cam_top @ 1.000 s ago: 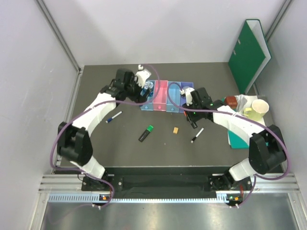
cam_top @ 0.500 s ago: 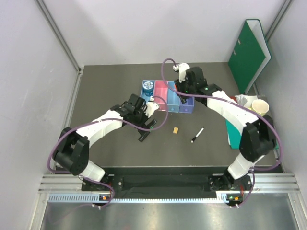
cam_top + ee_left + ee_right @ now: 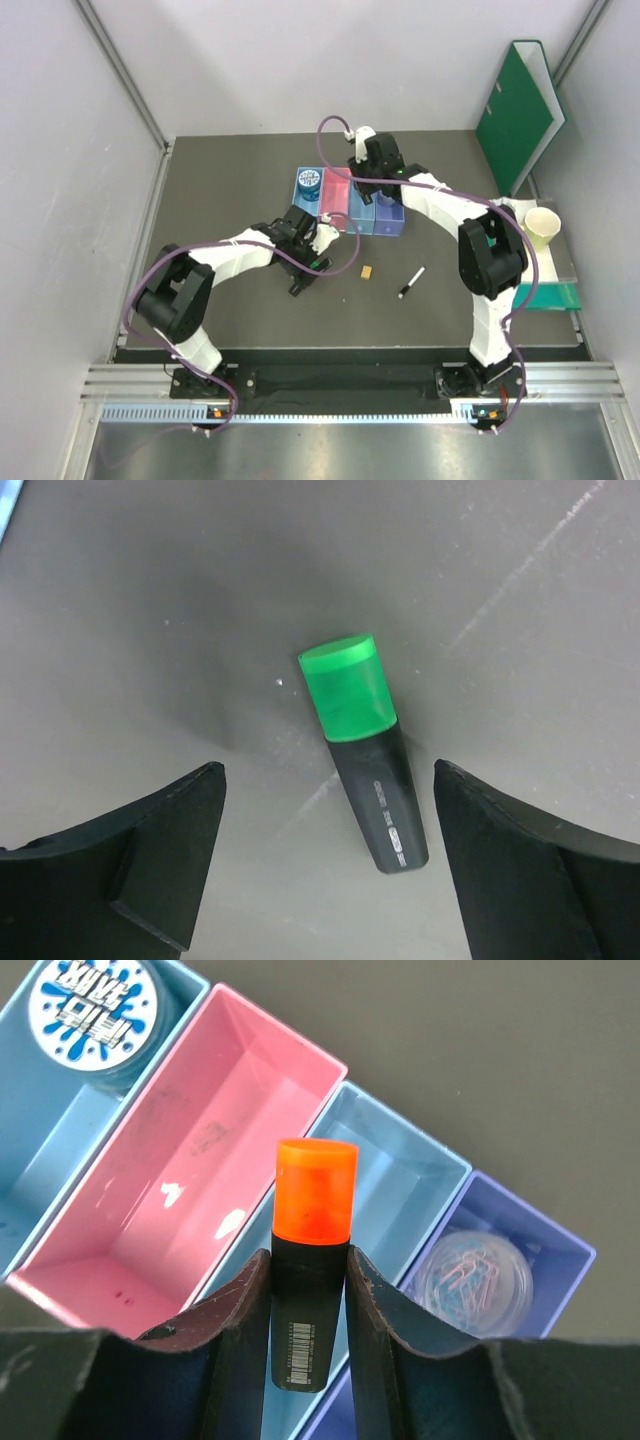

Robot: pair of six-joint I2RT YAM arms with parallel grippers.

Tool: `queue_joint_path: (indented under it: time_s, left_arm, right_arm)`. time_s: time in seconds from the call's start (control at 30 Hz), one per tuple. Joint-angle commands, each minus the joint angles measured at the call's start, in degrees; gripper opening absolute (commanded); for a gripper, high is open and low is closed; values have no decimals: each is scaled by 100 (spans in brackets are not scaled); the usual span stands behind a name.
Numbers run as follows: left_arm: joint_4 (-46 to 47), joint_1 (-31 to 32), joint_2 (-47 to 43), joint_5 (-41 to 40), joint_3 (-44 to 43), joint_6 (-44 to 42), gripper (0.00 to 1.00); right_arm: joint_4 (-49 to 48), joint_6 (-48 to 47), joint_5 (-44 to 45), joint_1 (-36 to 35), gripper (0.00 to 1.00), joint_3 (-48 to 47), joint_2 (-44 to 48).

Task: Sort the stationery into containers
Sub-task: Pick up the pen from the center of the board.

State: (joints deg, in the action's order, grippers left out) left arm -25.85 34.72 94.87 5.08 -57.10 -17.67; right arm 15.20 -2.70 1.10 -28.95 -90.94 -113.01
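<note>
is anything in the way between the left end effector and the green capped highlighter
Nothing visible. The left end effector hangs open directly over the green-capped highlighter, which lies alone on the bare table.

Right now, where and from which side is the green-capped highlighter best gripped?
I'd take the green-capped highlighter on its black barrel, just below the cap, from straight above. It lies flat on the table, between the fingers of the open left gripper, its long sides roughly facing them.
</note>
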Motion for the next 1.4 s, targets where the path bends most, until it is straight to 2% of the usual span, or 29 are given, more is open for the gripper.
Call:
queue_joint_path:
  time_s: [0.0,0.23,0.43,0.57,0.67,0.83,0.9,0.93,1.0,1.03,1.07,1.13,1.37]
  left_arm:
    - [317,9,102,28,-187,80,82]
    - [396,8,172,72,-82,106,60]
    - [422,9,181,133,-108,150,48]
    - [396,9,181,160,-170,167,35]
    - [326,8,155,169,-257,176,30]
    - [168,8,49,134,-573,238,27]
    - [80,17,23,134,-679,247,26]
    - [45,9,-21,125,-793,264,26]
    - [-87,9,-56,116,-908,273,25]
    - [-131,8,-117,116,-1021,273,24]
    - [-218,8,-144,107,-1083,264,23]
    - [-280,9,-241,107,-1250,273,22]
    - [-430,8,-425,63,-1848,264,20]
  right_arm:
    - [-404,103,127,39,14,-469,-221]
    - [-492,173,162,47,16,-382,-432]
    - [-553,235,171,56,17,-171,-450]
    - [-615,235,223,65,17,-12,-423]
    - [-676,235,250,56,18,155,-353]
    - [-729,243,329,56,21,374,-309]
    - [-720,235,347,65,26,401,-283]
    - [-712,243,355,65,35,419,-257]
    - [-694,226,329,65,46,436,-178]
    - [-694,209,320,65,62,454,-134]
    - [-703,191,312,65,70,463,-73]
    - [-703,147,311,65,80,489,103]
    - [-633,94,452,109,91,691,832]
